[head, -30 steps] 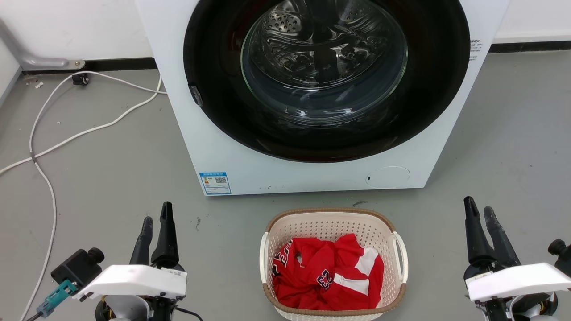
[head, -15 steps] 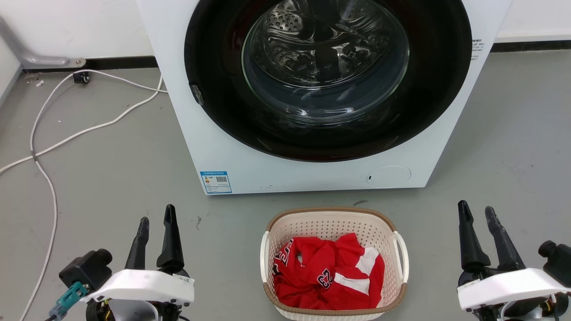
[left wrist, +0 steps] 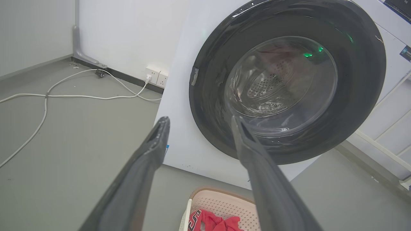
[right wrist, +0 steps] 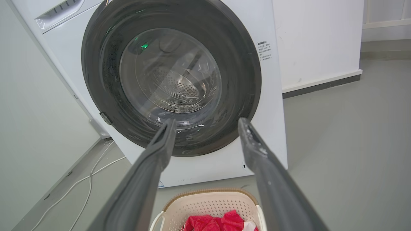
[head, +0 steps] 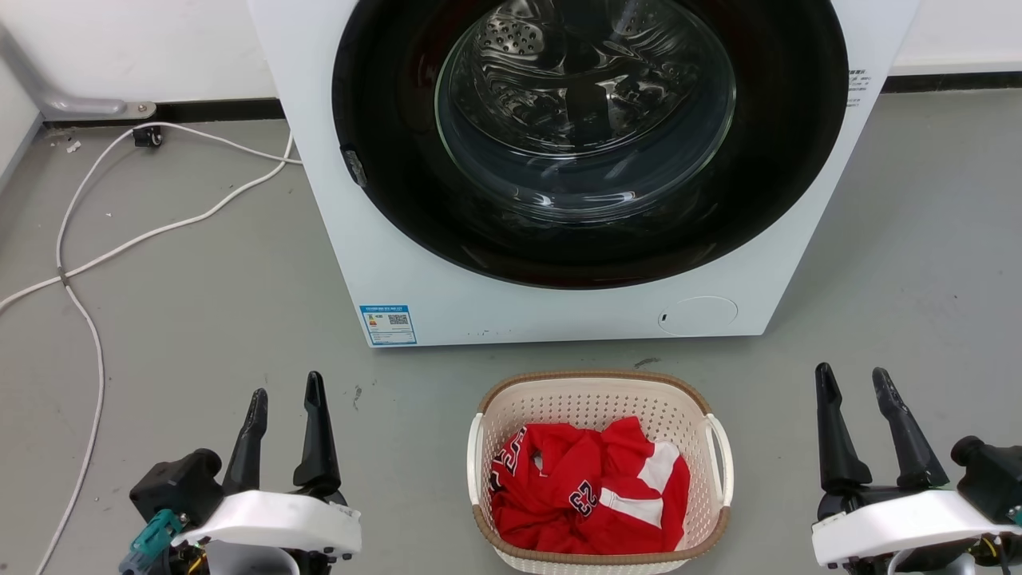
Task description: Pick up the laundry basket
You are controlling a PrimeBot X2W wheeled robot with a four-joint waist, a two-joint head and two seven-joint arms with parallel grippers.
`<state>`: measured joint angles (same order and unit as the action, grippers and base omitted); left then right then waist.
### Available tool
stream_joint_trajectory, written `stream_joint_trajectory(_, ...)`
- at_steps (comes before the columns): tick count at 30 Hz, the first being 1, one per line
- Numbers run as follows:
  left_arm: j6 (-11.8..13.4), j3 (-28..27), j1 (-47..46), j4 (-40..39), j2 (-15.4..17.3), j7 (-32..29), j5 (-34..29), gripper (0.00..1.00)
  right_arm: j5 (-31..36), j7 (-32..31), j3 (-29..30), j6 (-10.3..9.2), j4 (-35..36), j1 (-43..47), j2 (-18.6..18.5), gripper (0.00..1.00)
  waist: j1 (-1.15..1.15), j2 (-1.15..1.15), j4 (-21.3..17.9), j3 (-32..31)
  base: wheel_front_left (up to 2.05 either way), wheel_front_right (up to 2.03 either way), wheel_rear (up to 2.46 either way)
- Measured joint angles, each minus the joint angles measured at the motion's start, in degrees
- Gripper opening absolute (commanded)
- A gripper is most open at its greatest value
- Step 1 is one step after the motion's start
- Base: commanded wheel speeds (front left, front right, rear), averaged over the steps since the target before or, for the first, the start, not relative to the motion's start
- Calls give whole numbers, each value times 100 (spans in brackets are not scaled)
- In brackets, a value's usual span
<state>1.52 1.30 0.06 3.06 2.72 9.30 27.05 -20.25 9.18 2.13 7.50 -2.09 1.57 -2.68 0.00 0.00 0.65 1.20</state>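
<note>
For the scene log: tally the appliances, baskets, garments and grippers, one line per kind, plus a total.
Washing machine: 1
Laundry basket: 1
Red garment: 1
Grippers: 2 (left gripper, right gripper)
Total: 5

The left gripper [head: 286, 389] and right gripper [head: 851, 374] hang either side of the laundry basket [head: 592, 401], clear of it, fingers parted and empty.
</note>
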Motion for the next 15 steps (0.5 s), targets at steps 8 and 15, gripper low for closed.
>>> stream_joint_trajectory(8, 46, 34, 66, -9, 1, 107, -454, 100, 504, 115, 1, 0, 14, 73, -1, 100, 0, 0, 1, 1, 0, 0, 0)
stream_joint_trajectory(15, 56, 43, 94, -21, 2, 197, -820, 100, 888, 203, 2, 0, 53, 114, -1, 100, 0, 0, 1, 1, 0, 0, 0)
